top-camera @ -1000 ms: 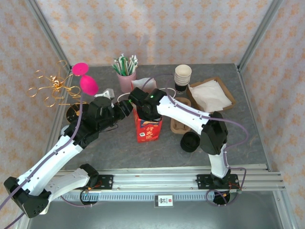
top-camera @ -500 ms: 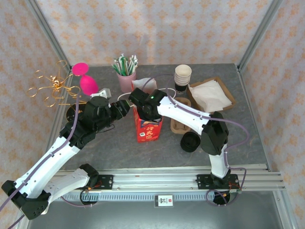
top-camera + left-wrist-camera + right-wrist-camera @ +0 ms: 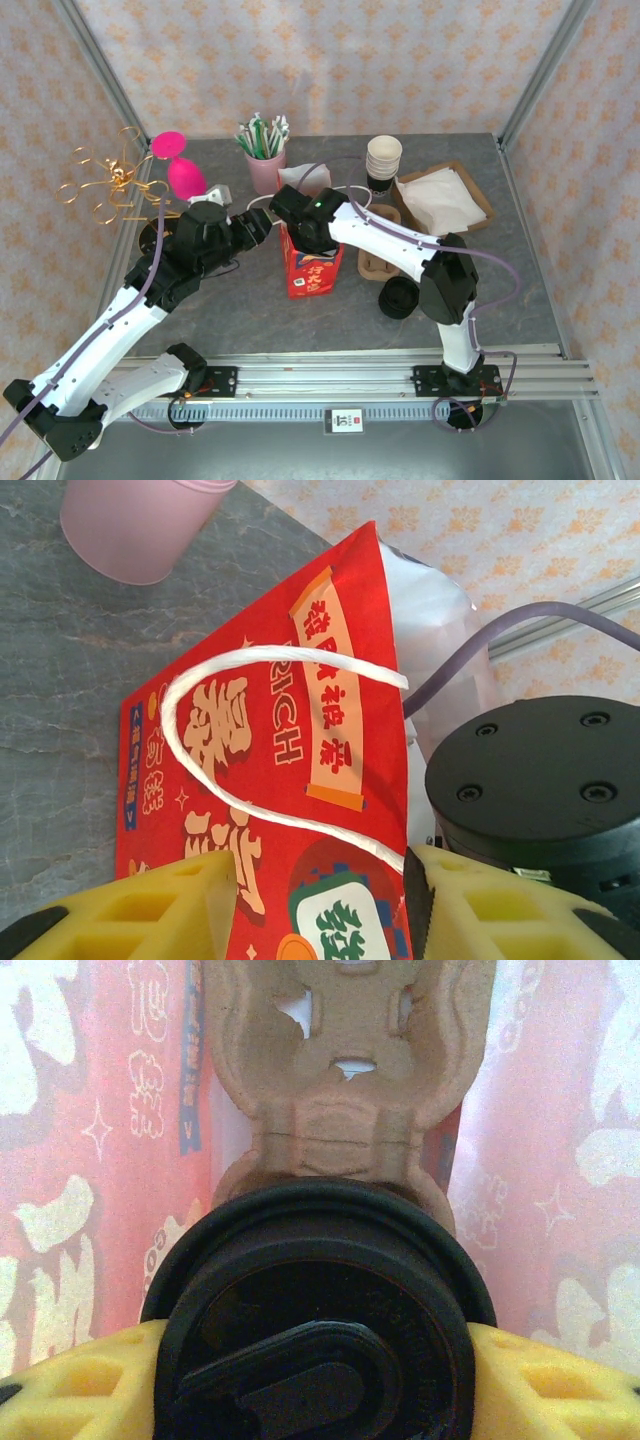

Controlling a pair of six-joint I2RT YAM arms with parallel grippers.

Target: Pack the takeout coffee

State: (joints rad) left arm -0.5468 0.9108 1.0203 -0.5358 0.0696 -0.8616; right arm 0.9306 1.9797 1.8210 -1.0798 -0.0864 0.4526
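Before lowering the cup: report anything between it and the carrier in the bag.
Nothing visible does. The right hand holds the lidded cup inside the red bag, over the cardboard carrier; the cup hides what lies directly beneath.

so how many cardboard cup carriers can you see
2: one cardboard carrier on the table beside the red bag; one inside the bag, by the black-lidded cup. Others may be hidden.

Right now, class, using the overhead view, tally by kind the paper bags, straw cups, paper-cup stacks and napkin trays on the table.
Red paper bag: 1
Pink straw cup: 1
Paper-cup stack: 1
Napkin tray: 1
Total: 4
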